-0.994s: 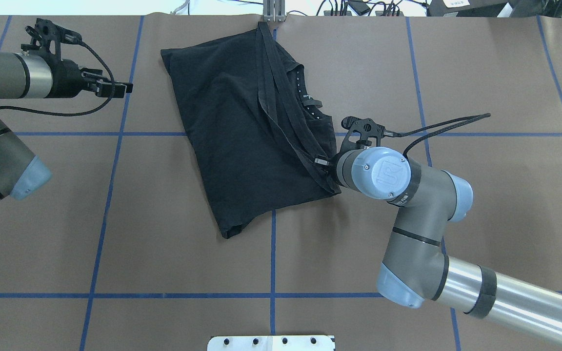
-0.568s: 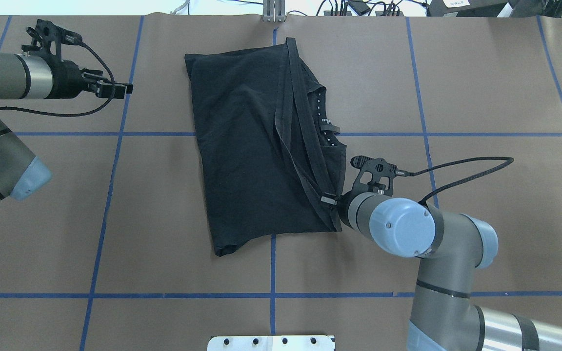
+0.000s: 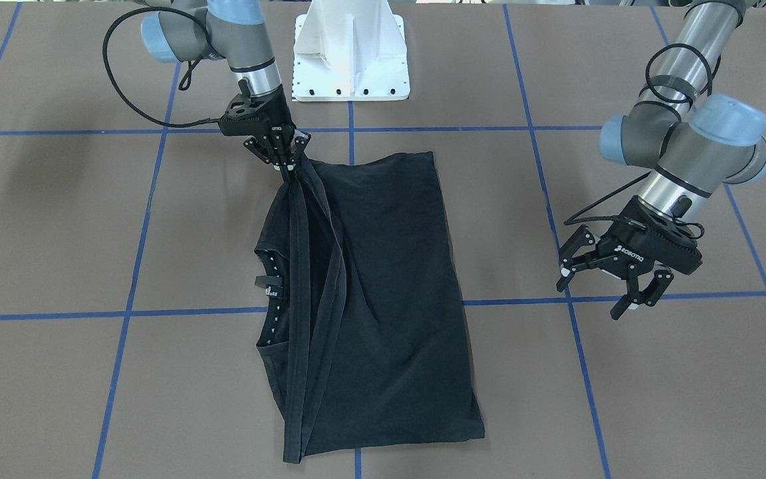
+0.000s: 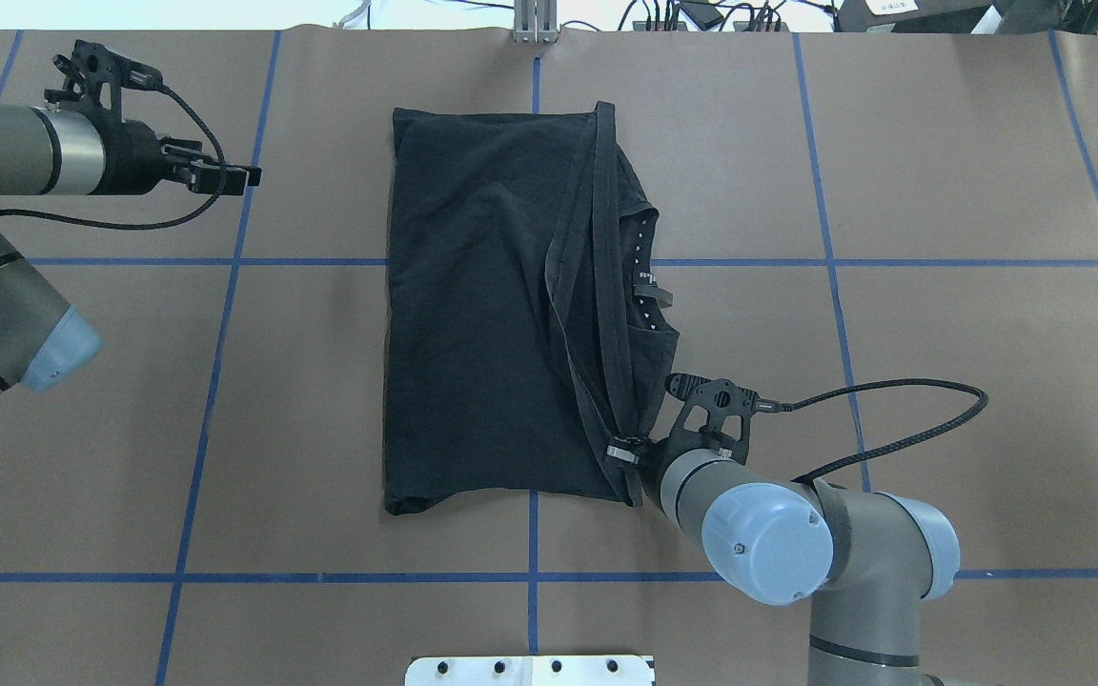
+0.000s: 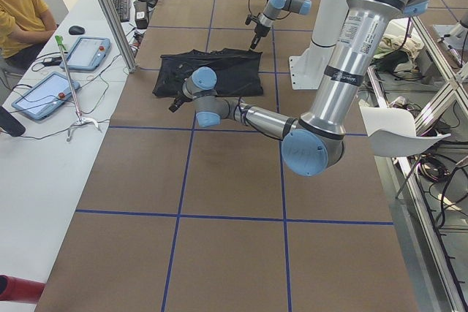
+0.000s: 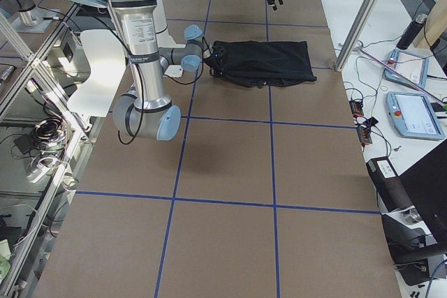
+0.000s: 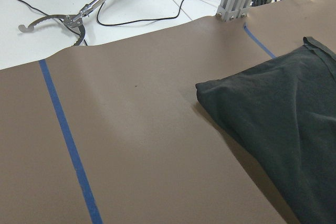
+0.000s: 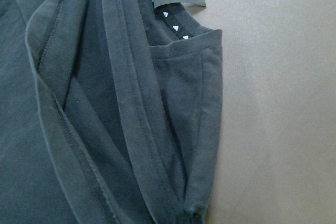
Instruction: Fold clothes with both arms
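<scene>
The right arm (image 4: 768,543) has drawn back toward the robot's base and the black T-shirt (image 4: 473,314) has swung round with it. The shirt now lies folded lengthwise mid-table (image 4: 940,143), its edges square with the blue tape lines (image 4: 215,362). The right fingers (image 3: 281,154) are pinching the shirt's bunched near corner, the hems pulled taut. Out on the other side, the left fingers (image 3: 574,253) hang spread wide, well apart from the cloth.

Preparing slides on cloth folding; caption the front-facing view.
Right pincer shut on the gathered edge of a folded black T-shirt; left pincer hangs open, clear of it.
</scene>
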You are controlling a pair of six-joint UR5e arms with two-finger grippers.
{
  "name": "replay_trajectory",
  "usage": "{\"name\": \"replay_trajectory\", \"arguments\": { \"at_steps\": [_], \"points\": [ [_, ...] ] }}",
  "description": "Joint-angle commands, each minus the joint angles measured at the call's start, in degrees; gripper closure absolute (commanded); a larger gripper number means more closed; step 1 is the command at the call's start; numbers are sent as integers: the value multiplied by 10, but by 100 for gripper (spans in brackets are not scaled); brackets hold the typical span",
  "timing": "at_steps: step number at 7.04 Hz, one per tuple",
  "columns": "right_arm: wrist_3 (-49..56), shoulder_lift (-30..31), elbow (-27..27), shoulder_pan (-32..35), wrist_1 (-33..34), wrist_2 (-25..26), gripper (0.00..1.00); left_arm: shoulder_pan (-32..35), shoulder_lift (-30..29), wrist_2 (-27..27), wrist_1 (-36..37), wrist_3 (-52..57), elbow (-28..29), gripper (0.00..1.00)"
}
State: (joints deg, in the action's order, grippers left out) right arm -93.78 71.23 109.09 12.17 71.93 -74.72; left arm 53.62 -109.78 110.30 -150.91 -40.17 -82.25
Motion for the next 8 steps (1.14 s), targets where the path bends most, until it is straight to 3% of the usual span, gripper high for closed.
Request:
{"name": "replay_trajectory", "arguments": {
  "at_steps": [1,3,5,7,8],
  "points": [
    [7,-3,40,0,44,0,1,0,0,2,4,-4,2,0],
    [73,-14,65,43,73,-34,0,0,0,2,4,-8,6,0],
    [126,-47,47,63,92,-39,0,-1,2,2,5,-8,9,0],
    [170,-138,-44,71,122,-42,0,-1,13,3,4,-9,7,0],
    [189,-157,-84,70,121,-45,9,-1,13,3,4,-8,9,0]
  ]
}}
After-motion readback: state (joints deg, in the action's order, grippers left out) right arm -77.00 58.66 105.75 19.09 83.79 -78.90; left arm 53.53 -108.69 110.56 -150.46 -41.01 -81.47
